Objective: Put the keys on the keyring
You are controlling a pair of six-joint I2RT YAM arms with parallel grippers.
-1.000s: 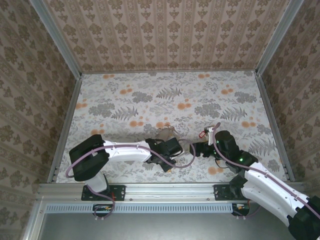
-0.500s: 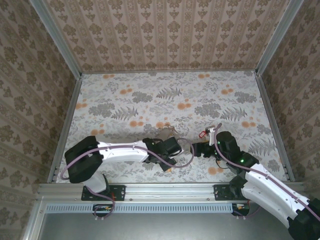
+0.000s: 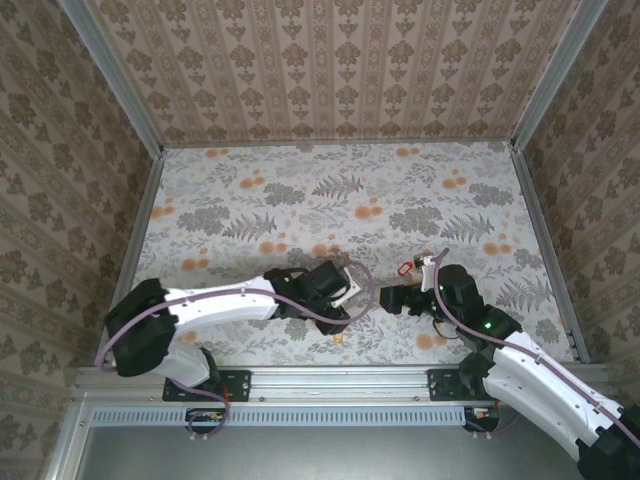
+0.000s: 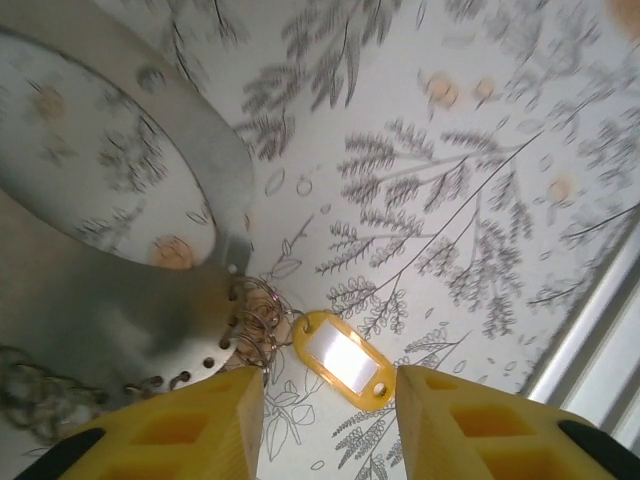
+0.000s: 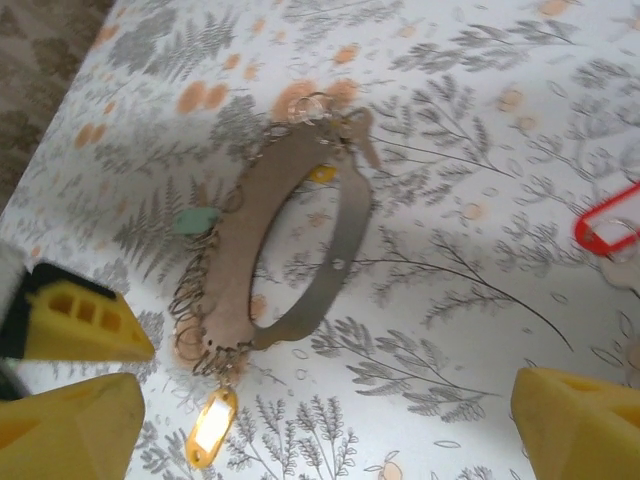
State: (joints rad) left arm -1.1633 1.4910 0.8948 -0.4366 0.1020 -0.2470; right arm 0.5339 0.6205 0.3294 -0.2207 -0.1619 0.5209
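The keyring (image 5: 343,240) is a stiff brown-grey metal band lying as an oval loop on the flowered table, with thin wire rings (image 4: 255,325) along one side. A yellow key (image 4: 342,362) hangs from the rings at the loop's near end and lies flat on the table below my left gripper's (image 4: 330,400) open fingers, touching neither. In the right wrist view the same yellow key (image 5: 210,428) shows below the loop, a teal key (image 5: 195,220) sits by the rings, and a red key (image 5: 608,225) lies apart at the right. My right gripper (image 5: 328,390) stands wide open and holds nothing.
From above, the left gripper (image 3: 348,290) and right gripper (image 3: 387,298) face each other near the table's front middle. The red key (image 3: 405,268) lies just behind the right one. A metal rail (image 4: 590,350) runs close along the front edge.
My left gripper went from shut to open and shifted slightly, with the arm's elbow swinging left. The right gripper spread wider.
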